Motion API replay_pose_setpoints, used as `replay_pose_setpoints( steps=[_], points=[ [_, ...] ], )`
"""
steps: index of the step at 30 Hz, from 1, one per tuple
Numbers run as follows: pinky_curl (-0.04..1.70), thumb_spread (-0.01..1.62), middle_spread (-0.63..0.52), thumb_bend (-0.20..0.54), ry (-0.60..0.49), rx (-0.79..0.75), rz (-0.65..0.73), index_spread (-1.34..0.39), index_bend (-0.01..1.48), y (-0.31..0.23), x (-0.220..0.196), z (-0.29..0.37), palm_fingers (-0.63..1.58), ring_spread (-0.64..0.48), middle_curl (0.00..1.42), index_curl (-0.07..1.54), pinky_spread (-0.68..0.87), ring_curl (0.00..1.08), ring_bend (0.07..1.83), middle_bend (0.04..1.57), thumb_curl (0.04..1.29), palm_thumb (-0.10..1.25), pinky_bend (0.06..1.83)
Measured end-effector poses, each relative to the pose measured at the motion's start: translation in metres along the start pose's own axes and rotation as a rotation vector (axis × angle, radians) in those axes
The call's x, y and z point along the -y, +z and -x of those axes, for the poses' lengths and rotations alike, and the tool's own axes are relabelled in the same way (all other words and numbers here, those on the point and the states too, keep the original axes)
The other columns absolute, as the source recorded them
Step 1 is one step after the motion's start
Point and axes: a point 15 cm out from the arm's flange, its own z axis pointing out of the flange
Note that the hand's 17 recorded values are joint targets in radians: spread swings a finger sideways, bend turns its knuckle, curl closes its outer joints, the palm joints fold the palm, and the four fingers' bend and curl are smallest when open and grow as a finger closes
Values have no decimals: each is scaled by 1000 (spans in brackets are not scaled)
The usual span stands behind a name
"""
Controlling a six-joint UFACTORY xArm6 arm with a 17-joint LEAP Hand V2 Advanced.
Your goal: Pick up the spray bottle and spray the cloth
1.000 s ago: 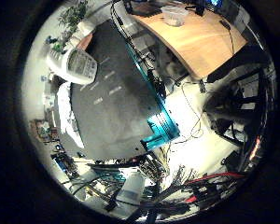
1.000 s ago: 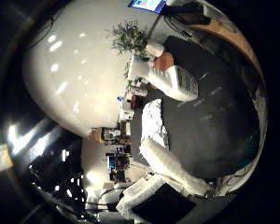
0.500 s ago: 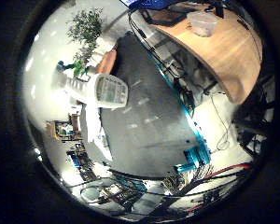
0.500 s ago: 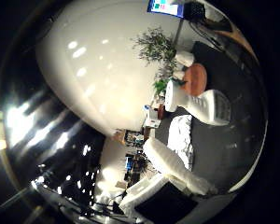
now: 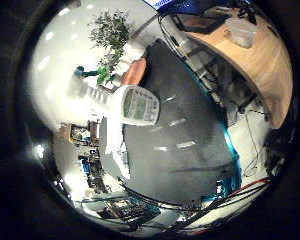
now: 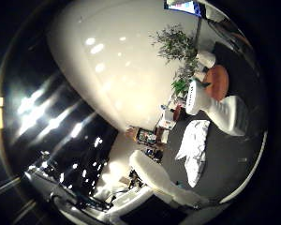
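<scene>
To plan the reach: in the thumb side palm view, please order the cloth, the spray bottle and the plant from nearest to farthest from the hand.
1. Spray bottle, beside the hand.
2. Cloth, on the dark table, beyond the spray bottle.
3. Plant, by the wall.

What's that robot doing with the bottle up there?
The robot hand is near a white plastic spray bottle, which shows large in the palm views, so it is close to the palm. Whether the fingers grip it cannot be seen. Beside the bottle, a crumpled white cloth lies on the dark grey table. A round orange dish sits behind the bottle.
</scene>
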Motion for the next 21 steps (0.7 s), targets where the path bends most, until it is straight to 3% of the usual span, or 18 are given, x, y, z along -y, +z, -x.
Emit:
replay_pose_setpoints(
  steps=[21],
  points=[
    [304, 1100, 131, -22, 28, 89, -42, -246, 145, 26, 4, -23, 90, 158, 339, 243, 392, 250, 425, 276, 266, 452, 495]
  ],
)
